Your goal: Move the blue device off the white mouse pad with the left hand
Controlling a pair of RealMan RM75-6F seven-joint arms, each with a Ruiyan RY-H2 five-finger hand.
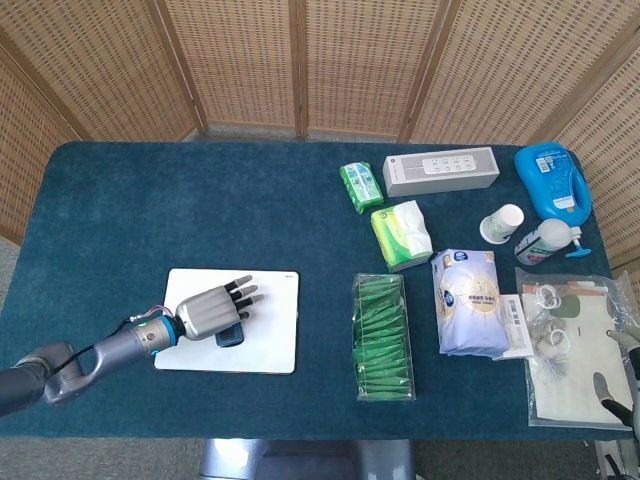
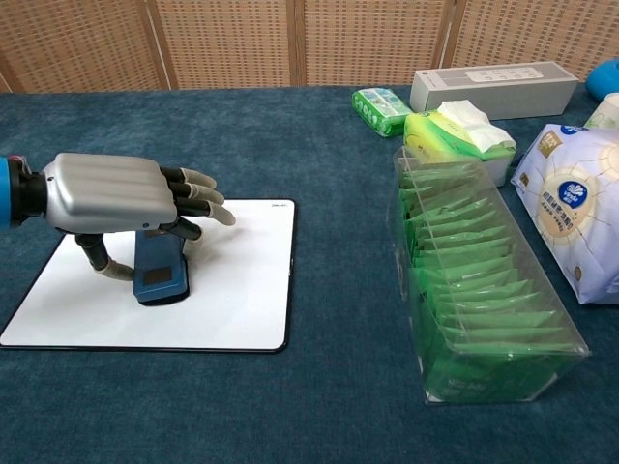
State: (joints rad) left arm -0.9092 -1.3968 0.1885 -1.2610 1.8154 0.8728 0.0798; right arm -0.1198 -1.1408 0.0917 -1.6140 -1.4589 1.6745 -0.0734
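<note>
Teal cloth covers the table [image 1: 150,210], with woven rattan screens [image 1: 300,60] standing behind it. The white mouse pad [image 2: 232,290] lies near the table's front left. On the pad, the blue device [image 2: 160,275] sits under the left hand [image 2: 116,193], whose thumb reaches down beside it while the fingers [image 2: 198,198] spread above, apart. I cannot tell whether it grips. The device is a small blue slab with a dark panel on top.
</note>
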